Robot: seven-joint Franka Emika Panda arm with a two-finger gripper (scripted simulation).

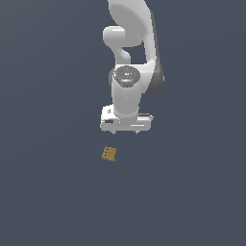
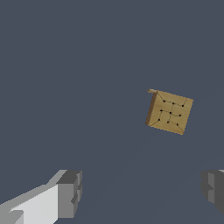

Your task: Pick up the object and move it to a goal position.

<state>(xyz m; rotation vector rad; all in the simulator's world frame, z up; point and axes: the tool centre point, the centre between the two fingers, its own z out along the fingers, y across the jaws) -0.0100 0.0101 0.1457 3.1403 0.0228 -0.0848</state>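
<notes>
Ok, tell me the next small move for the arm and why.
Probably shift the gripper sideways until it is over the block, then descend. The jaws stand open with nothing between them, and in the wrist view the block lies off their centre line, apart from both fingers.

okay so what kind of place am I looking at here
Most likely a bare simulated test scene, not a real room: a flat, featureless grey-blue surface, a smooth white robot arm with its open gripper, and one small tan block.
</notes>
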